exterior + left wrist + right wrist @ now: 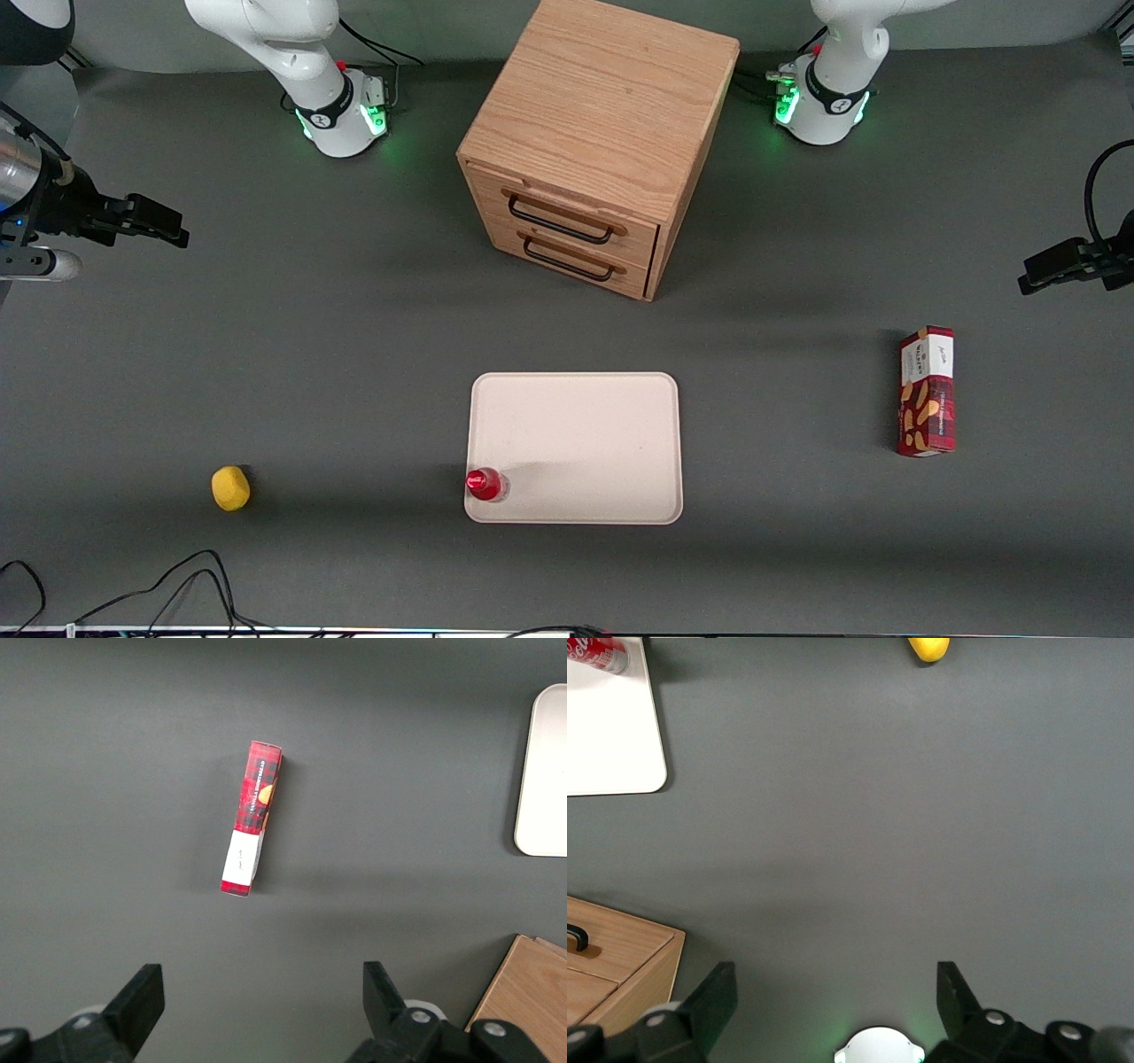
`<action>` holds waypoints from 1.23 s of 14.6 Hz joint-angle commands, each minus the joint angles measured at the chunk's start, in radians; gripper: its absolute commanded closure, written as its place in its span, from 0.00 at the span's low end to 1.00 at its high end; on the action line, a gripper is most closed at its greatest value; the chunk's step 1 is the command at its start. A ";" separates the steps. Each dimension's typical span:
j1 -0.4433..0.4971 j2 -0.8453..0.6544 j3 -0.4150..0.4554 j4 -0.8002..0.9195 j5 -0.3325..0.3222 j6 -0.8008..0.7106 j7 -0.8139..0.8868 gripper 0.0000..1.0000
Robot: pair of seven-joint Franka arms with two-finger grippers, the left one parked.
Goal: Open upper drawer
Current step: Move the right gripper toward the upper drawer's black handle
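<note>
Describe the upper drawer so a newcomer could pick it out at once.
Find the oak cabinet standing farther from the front camera than the white tray. The upper drawer is its topmost front, its black bar handle above a matching one. The open gripper hangs well aside.

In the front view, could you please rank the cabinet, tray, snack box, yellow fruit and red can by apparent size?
1. Cabinet, clearly the largest.
2. Tray.
3. Snack box.
4. Yellow fruit and red can look alike; I won't rank them.
The gripper hangs open toward the working arm's end.
</note>
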 commanded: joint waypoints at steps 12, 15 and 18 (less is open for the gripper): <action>0.209 0.130 0.019 0.172 0.090 0.000 -0.006 0.00; 0.351 0.231 0.022 0.281 0.096 -0.001 -0.007 0.00; 0.464 0.314 0.031 0.369 0.093 0.010 -0.009 0.00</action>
